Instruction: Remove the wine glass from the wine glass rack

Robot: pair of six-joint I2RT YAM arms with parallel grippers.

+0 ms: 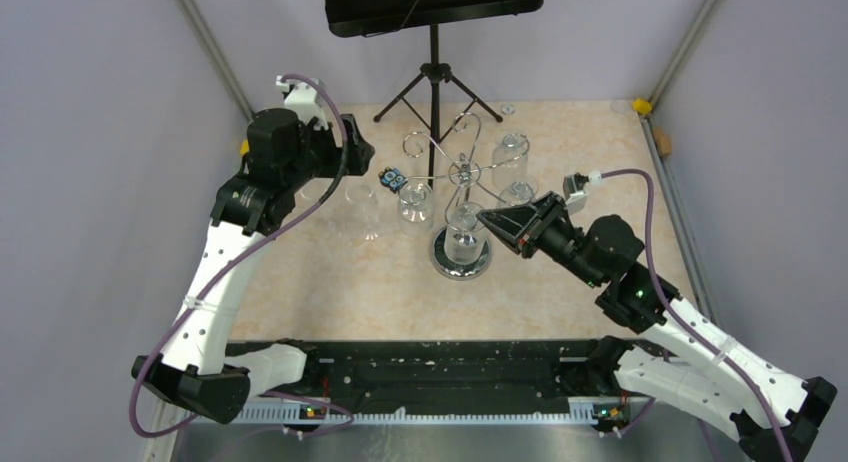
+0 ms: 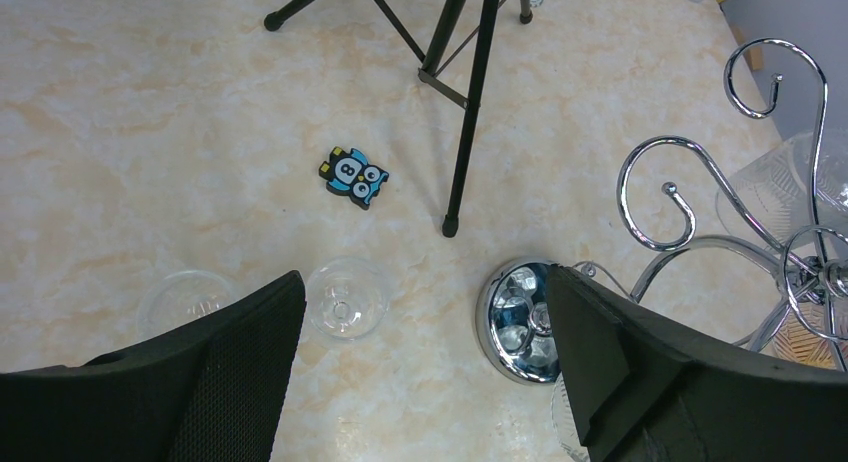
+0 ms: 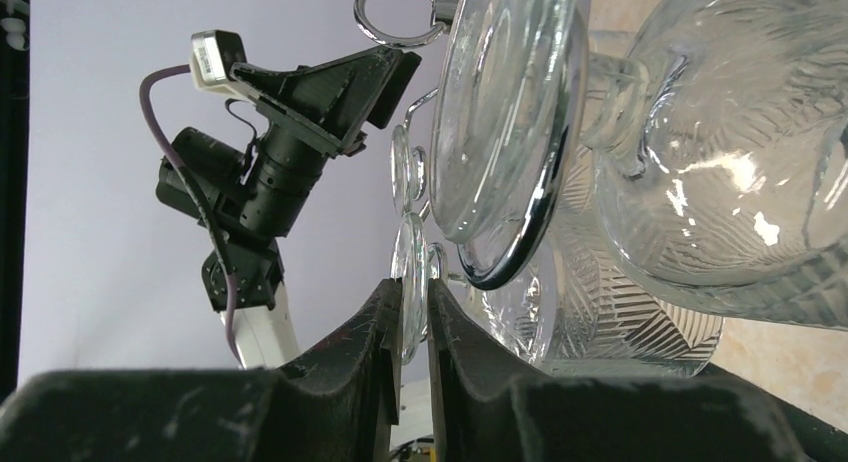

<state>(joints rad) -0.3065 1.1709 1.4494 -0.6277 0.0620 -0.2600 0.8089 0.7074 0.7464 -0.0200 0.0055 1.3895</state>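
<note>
The chrome wine glass rack (image 1: 462, 170) stands mid-table on its round mirror base (image 2: 497, 317), with several cut wine glasses hanging bowl-down from its curled hooks (image 3: 385, 0). My right gripper (image 1: 487, 220) reaches in from the right at the front-hanging wine glass (image 1: 465, 234). In the right wrist view this gripper (image 3: 411, 287) is shut on the thin round foot of a hanging wine glass (image 3: 413, 244). My left gripper (image 1: 352, 147) hovers open and empty left of the rack. In the left wrist view it (image 2: 425, 282) is above the table.
Two wine glasses (image 2: 345, 297) (image 2: 185, 302) stand on the table left of the rack, one of them in the top view (image 1: 362, 210). A small blue owl toy (image 1: 392, 178) lies behind them. A black tripod music stand (image 1: 432, 72) stands at the back.
</note>
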